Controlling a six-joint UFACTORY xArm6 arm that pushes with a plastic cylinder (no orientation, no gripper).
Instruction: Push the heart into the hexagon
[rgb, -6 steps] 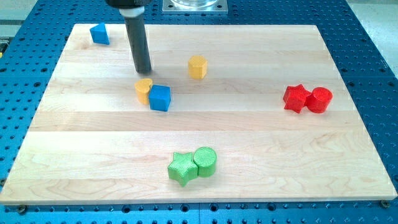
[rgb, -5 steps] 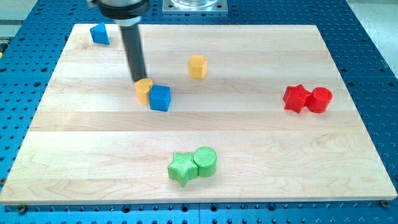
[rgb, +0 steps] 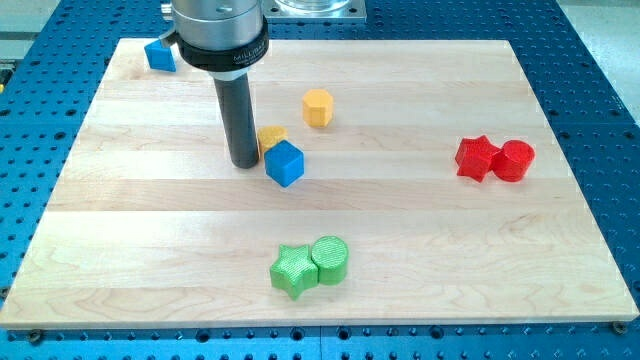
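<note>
In the camera view, take the yellow heart (rgb: 271, 138) as your landmark: my tip (rgb: 244, 163) sits just to its left, touching or nearly so, and since the arm ends in a bare rod there is no claw to open or close. The blue cube (rgb: 285, 163) presses against the heart's lower right, and the yellow hexagon (rgb: 318, 107) waits up and to the right, near but apart. Watch the cube: it looks likely to ride along and steer the heart off line, or a rightward shove could slip the heart past below the hexagon. Red and green pairs lie well away.
</note>
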